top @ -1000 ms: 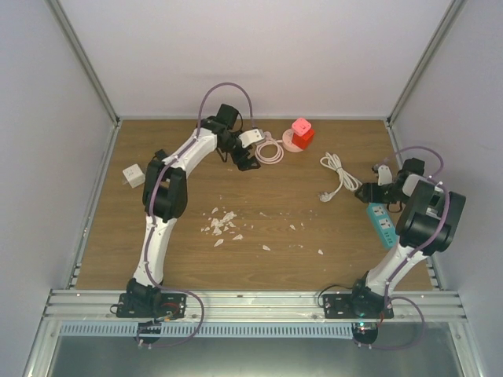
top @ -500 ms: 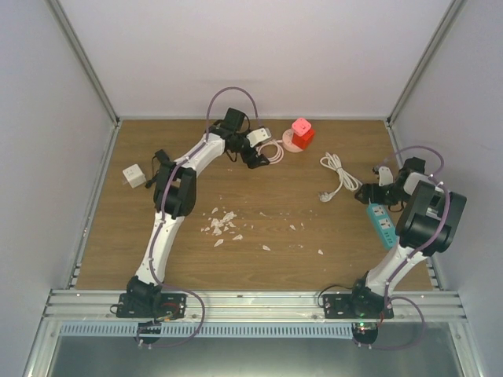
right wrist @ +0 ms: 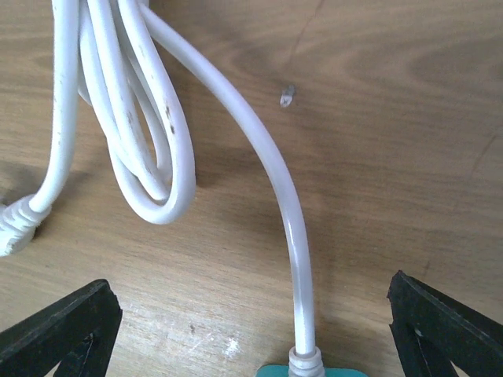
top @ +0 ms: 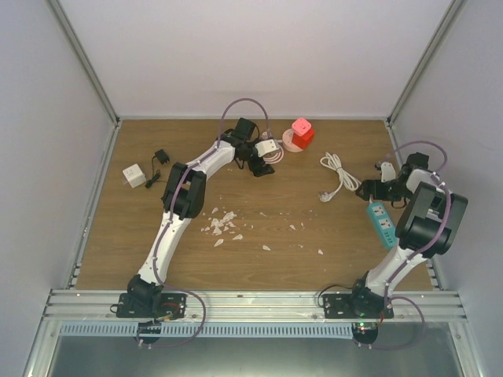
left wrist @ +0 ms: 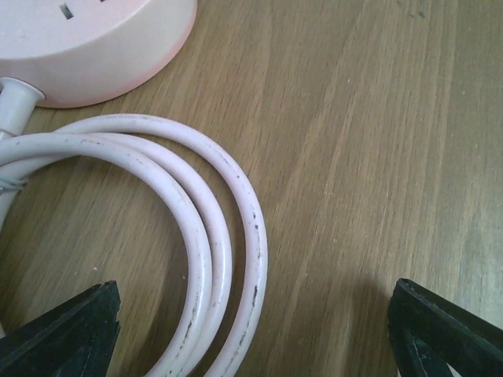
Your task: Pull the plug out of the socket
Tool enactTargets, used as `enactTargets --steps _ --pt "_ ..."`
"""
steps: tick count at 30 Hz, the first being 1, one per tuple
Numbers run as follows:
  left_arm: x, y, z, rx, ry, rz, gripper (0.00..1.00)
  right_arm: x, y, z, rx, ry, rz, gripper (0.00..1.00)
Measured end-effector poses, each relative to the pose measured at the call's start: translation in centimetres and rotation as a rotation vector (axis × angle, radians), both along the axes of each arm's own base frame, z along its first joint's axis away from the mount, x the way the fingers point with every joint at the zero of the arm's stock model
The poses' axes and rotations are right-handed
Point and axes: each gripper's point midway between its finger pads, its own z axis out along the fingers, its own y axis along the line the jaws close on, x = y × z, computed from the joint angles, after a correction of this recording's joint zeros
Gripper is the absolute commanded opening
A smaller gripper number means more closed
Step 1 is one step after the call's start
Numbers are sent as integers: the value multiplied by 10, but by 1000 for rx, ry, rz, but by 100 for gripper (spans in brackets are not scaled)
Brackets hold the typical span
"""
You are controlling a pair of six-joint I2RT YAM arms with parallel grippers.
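You see the red plastic cube plug [top: 302,130] sitting on the round, smooth pale-pink socket [left wrist: 86,39] at the far middle of the wood-grain table [top: 267,228]. Your left gripper [left wrist: 251,334] hovers beside the socket, fingers wide apart over the scuffed pink coiled cord [left wrist: 257,251]. Your right gripper [right wrist: 251,330], fingers likewise spread and gripping nothing, hangs above the glossy white cable [right wrist: 293,232] entering the teal power strip [right wrist: 306,371].

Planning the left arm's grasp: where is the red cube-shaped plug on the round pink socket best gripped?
Probably across the red cube-shaped plug, on two opposite flat sides, from above: it stands upright on the round pink socket with its sides free.
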Motion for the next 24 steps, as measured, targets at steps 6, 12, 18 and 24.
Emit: enactTargets --steps 6,12,18,24 --pt "-4 4 -3 28 4 -18 86 10 -1 13 9 -41 14 98" --pt "-18 13 -4 73 14 -49 78 17 3 22 30 -78 39 100" --pt "-48 29 -5 120 46 -86 71 23 7 32 51 -116 65 100" --pt "-80 44 -7 157 64 -134 65 24 17 35 77 -130 97 100"
